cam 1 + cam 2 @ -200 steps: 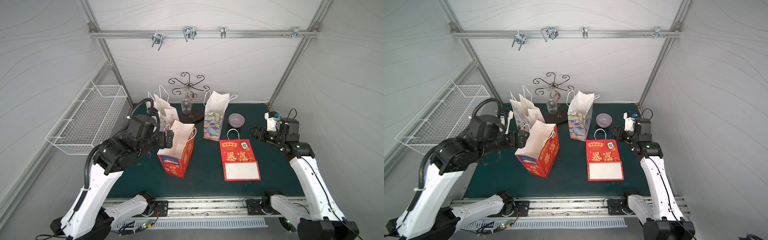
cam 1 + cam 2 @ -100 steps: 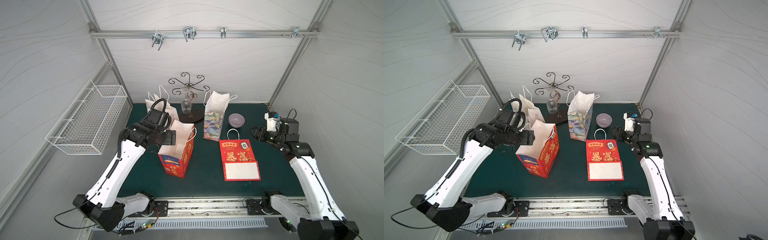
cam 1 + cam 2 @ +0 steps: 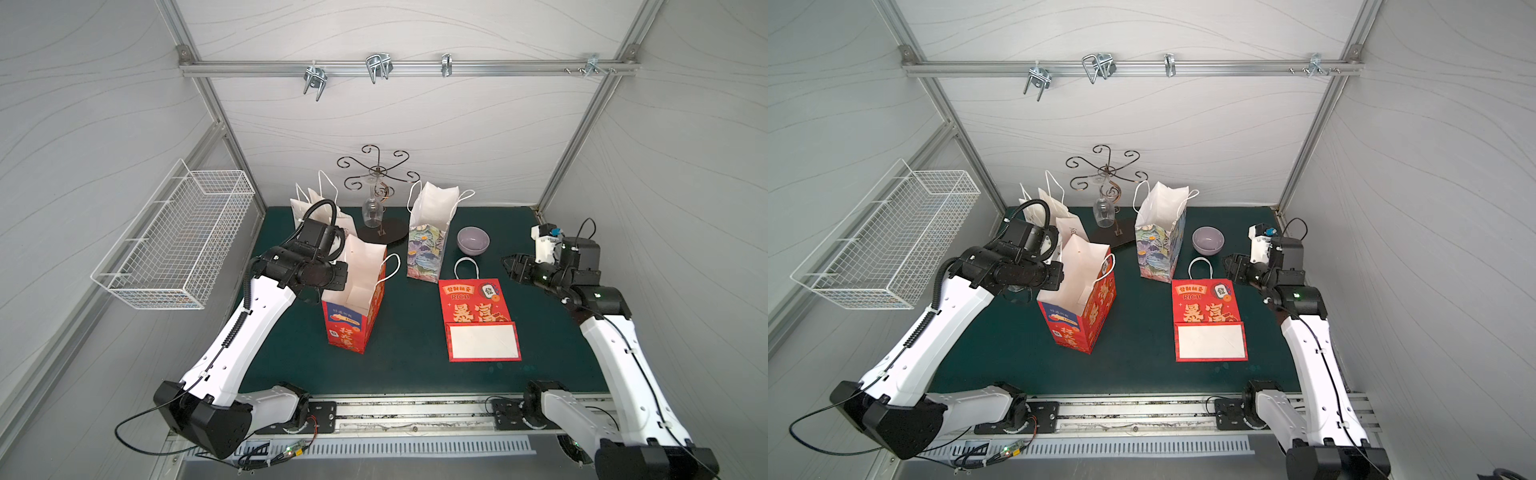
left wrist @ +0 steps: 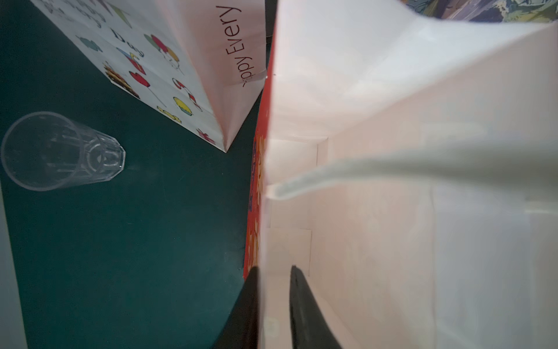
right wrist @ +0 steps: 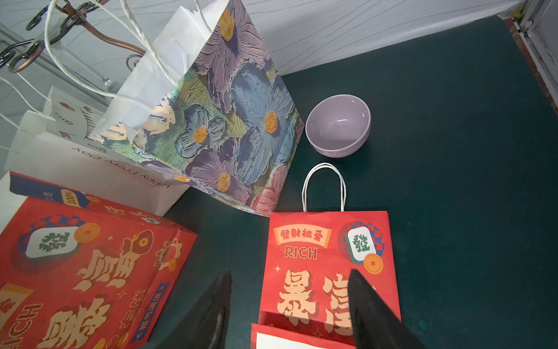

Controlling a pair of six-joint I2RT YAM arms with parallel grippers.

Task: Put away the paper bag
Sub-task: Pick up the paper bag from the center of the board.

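My left gripper (image 4: pixel 274 270) is clenched on the rim of the upright red bag (image 3: pixel 353 307), with one finger outside the printed wall and one inside against the white lining. The bag stands on its base on the green mat (image 3: pixel 415 374), left of centre. Its long axis is vertical and its mouth opens upward, with a cord handle (image 4: pixel 392 164) crossing the opening. A white bag (image 4: pixel 193 60) sits just behind it. My right gripper (image 5: pixel 290 272) hangs with its fingers spread, holding nothing, near a flat red bag (image 3: pixel 478 316) whose handle points at the back wall.
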